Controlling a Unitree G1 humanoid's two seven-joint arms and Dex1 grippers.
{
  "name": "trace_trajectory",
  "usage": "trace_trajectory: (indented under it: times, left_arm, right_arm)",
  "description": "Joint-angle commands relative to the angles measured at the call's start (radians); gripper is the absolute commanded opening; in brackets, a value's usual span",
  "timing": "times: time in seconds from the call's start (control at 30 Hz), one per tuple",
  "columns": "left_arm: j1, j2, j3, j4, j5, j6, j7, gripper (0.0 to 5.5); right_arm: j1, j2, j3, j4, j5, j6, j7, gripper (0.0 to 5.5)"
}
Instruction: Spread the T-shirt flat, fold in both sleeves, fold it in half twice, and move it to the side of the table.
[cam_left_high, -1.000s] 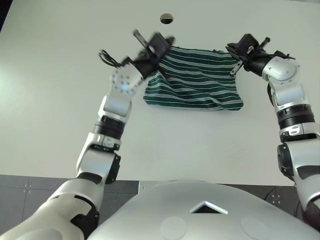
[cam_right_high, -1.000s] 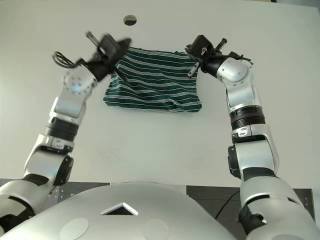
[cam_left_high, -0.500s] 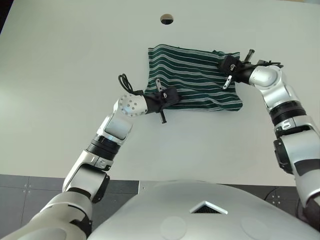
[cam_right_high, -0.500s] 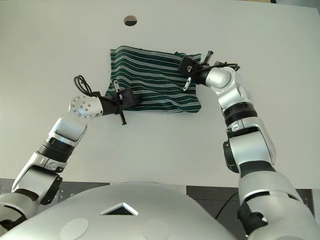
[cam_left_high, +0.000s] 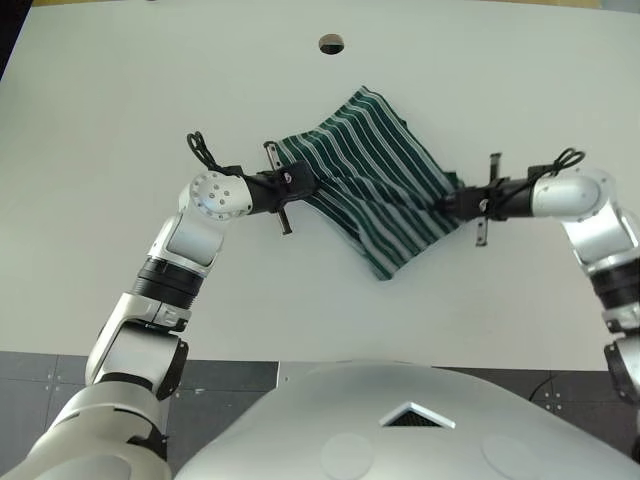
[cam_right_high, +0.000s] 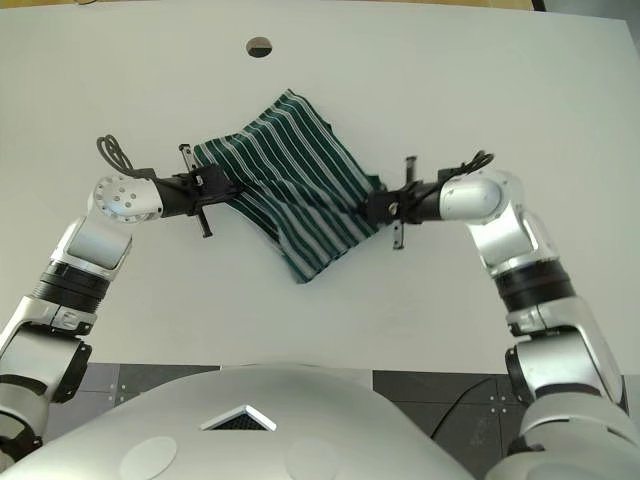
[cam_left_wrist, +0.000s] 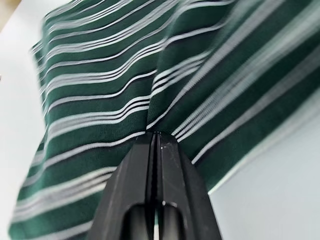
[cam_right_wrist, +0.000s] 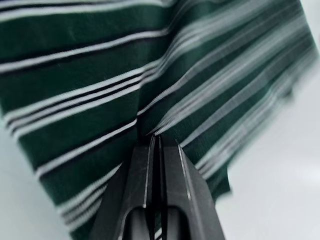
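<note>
The dark green T-shirt (cam_left_high: 372, 196) with white stripes lies folded in a diamond shape, held between my two grippers on the white table (cam_left_high: 130, 110). My left gripper (cam_left_high: 296, 180) is shut on the T-shirt's left corner; its closed fingers (cam_left_wrist: 150, 165) pinch the cloth in the left wrist view. My right gripper (cam_left_high: 452, 203) is shut on the right corner, and its fingers (cam_right_wrist: 157, 165) clamp striped fabric (cam_right_wrist: 90, 90) in the right wrist view. The T-shirt's lowest corner (cam_left_high: 385, 272) points toward me.
A small round hole (cam_left_high: 330, 43) sits in the table's far edge, beyond the T-shirt. Bare white tabletop stretches to the left, the right and in front of the cloth. The table's near edge (cam_left_high: 250, 360) runs just ahead of me.
Both grippers took hold of the T-shirt's corners and turned the flat folded rectangle into a diamond. The right arm swung outward and toward me; the left moved down.
</note>
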Motion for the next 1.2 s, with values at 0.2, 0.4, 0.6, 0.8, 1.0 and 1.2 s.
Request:
trace_trajectory:
  times: [0.2, 0.4, 0.6, 0.8, 1.0, 1.2]
  left_arm:
    - [-0.006, -0.065, 0.016, 0.076, 0.018, -0.071, 0.059, 0.1]
    - [-0.003, -0.066, 0.052, 0.063, 0.004, -0.106, 0.072, 0.1]
    - [0.075, -0.053, 0.155, -0.157, -0.167, -0.087, -0.003, 0.1]
    - [0.204, -0.046, 0.098, -0.321, -0.246, -0.041, -0.085, 0.1]
    - [0.253, -0.006, 0.006, -0.274, -0.145, -0.022, -0.11, 0.1]
    - [0.286, 0.127, -0.056, -0.2, -0.042, -0.119, -0.2, 0.1]
  right_arm:
    - [0.117, 0.051, 0.076, -0.359, 0.105, 0.284, 0.066, 0.14]
    - [0.085, 0.039, -0.035, -0.333, 0.149, 0.29, 0.021, 0.14]
    - [-0.022, 0.043, -0.157, -0.225, 0.169, 0.272, -0.029, 0.14]
    - [-0.059, 0.055, -0.046, 0.007, -0.012, 0.14, -0.081, 0.14]
    - [-0.043, -0.002, 0.04, 0.086, -0.15, 0.007, -0.06, 0.14]
    - [-0.007, -0.041, 0.052, 0.041, -0.128, -0.008, 0.009, 0.14]
